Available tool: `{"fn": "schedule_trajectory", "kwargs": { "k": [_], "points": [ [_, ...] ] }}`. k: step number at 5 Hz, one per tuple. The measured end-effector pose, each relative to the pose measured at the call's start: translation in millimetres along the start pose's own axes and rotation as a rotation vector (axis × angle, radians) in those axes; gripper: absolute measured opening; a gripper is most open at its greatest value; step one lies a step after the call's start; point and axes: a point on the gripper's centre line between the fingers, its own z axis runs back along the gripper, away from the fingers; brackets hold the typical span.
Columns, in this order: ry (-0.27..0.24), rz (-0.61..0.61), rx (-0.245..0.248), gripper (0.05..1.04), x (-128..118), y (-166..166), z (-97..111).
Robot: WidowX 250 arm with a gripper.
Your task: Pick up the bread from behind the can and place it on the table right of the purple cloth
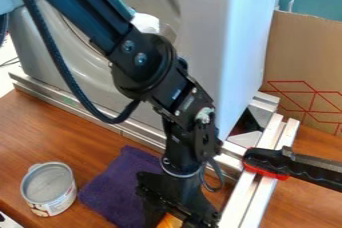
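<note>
- Glossy grey moulded housing (pixel 200 37): standing behind the arm, closing off the rear of the brown wood-grain table (pixel 33 127).
- Brown cardboard box with red lines (pixel 304 52): standing at right rear.
- Silver metal rails (pixel 264 172): running along the housing and frontward, right of the gripper.
- Black two-finger gripper (pixel 177 214): hanging at the lower edge; opening width and grip cannot be told.
- Soft purple cloth (pixel 117 187): lying beside and partly behind it.
- Black-and-red clamp handle (pixel 294 167): extending over the rails.
- Round open pale can (pixel 48 192): standing left of the cloth.
- Orange-yellow object (pixel 170 222): sitting at the gripper, partly hidden.
</note>
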Motion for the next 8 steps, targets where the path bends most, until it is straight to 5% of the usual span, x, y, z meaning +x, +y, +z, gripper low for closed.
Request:
{"fn": "schedule_trajectory", "kwargs": {
  "k": [3, 4, 5, 7, 8],
  "points": [
    [-0.031, 0.046, 0.076, 0.676, 43, 5, -8],
    [0.002, 0.076, 0.11, 0.745, 42, 9, -5],
    [0.025, 0.102, 0.163, 0.991, 34, 13, -2],
    [-0.042, 0.097, 0.113, 1.001, 26, 17, 23],
    [-0.141, 0.107, 0.063, 1.001, 9, 46, 55]
  ]
}}
